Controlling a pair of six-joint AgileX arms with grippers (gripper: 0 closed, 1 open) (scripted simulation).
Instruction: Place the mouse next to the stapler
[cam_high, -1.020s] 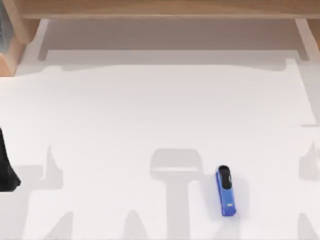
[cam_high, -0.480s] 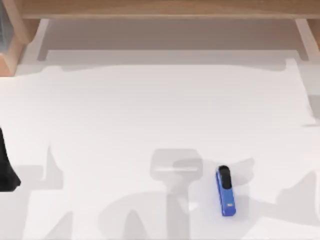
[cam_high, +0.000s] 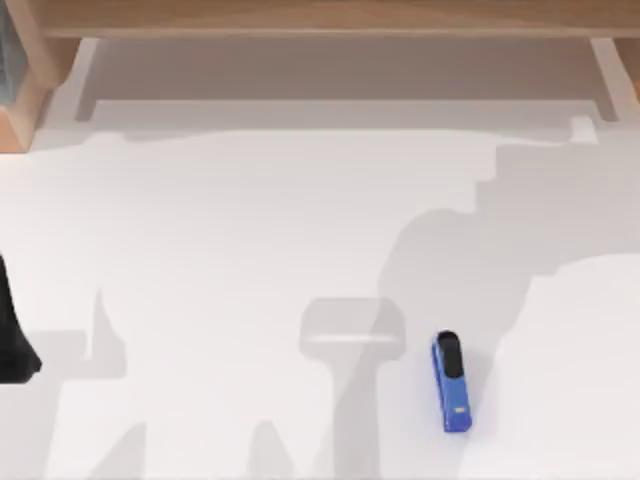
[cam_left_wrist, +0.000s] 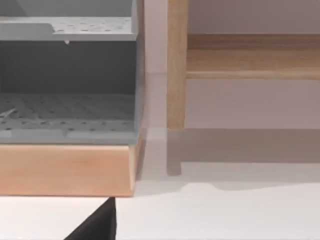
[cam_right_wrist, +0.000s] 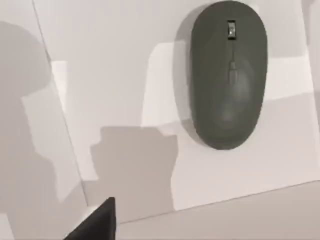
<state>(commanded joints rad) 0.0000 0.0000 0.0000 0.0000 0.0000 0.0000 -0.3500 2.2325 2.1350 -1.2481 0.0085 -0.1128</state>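
A blue stapler (cam_high: 451, 383) lies on the white table (cam_high: 250, 250), right of centre near the front edge, black end pointing away. The dark grey mouse (cam_right_wrist: 229, 75) sits flat and untouched under the right arm's wrist camera, so the reach for it appears to be the step in hand. The right gripper must next descend over the mouse and close on its sides; whether its fingers are apart cannot be told. The left arm (cam_high: 12, 330) waits at the table's left edge.
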